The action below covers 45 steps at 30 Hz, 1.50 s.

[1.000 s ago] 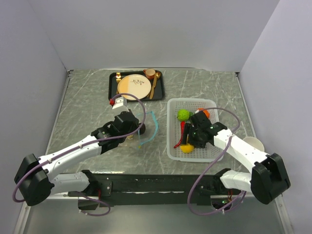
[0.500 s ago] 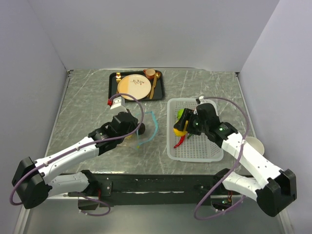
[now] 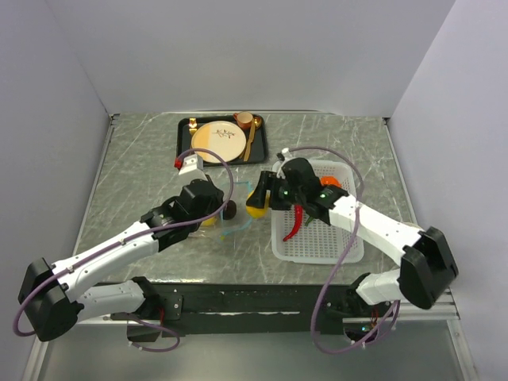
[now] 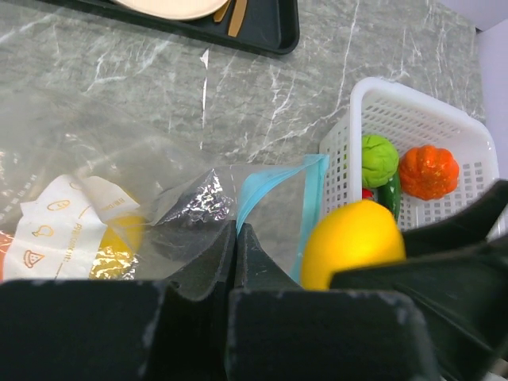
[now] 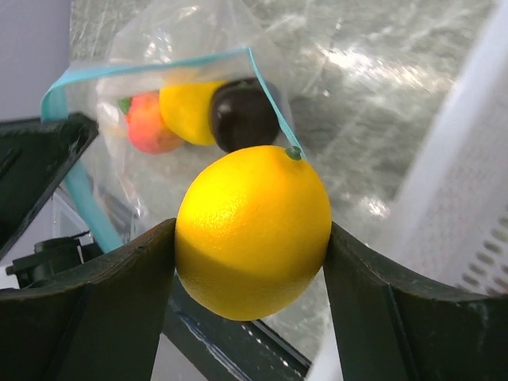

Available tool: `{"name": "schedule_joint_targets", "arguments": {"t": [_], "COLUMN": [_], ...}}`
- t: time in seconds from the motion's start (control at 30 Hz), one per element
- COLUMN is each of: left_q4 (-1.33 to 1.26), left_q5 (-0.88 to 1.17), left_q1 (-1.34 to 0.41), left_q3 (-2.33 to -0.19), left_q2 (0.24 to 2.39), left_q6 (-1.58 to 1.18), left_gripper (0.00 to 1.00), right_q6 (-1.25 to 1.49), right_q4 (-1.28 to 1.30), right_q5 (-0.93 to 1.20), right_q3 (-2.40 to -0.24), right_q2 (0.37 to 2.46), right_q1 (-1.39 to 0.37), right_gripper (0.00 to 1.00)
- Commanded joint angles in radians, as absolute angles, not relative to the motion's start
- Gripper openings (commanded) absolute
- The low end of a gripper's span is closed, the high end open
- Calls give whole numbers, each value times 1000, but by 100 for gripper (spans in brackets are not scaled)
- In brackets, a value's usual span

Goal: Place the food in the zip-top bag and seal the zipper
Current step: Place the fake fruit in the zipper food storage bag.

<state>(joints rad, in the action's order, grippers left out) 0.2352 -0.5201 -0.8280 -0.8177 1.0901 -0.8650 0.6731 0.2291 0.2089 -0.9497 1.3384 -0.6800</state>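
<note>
My right gripper (image 3: 258, 200) is shut on a yellow lemon (image 3: 255, 203), holding it just left of the white basket and close to the open mouth of the zip-top bag (image 3: 225, 230). The lemon is in the middle of the right wrist view (image 5: 252, 230). My left gripper (image 3: 222, 213) is shut on the bag's edge (image 4: 198, 198) next to the blue zipper (image 4: 274, 179), holding the mouth up. Inside the bag lie another lemon (image 5: 190, 107), a peach (image 5: 147, 123) and a dark fruit (image 5: 242, 115). A lime (image 4: 379, 159), an orange fruit (image 4: 429, 171) and a red chili (image 3: 295, 222) are in the basket.
The white mesh basket (image 3: 317, 248) stands to the right of the bag. A black tray (image 3: 184, 143) with the round plate (image 3: 216, 139), a cup and cutlery sits at the back centre. My two arms are close together over the middle of the table.
My right gripper has lifted the lemon out of the basket and carried it left to the bag's mouth. My left gripper has kept its hold on the bag edge.
</note>
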Motion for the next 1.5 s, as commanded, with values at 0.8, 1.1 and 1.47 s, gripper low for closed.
{"name": "schedule_joint_targets", "arguments": {"t": [0.8, 1.1, 1.47], "left_q4": [248, 278, 299], "left_q5": [-534, -612, -673], "left_q1": [-822, -813, -807], "left_q3": [-931, -934, -902], "left_q2": [1080, 1071, 1025], "left_q6": [-807, -847, -899], "left_gripper": [1, 1, 1], "right_q6": [690, 654, 658], "right_q4": [62, 15, 164], "right_q5": [169, 167, -117], "right_q3": [-1243, -1132, -1039], "right_q2": [1668, 1549, 1355], "right_q1": [-808, -805, -773], "right_gripper": [70, 100, 98]}}
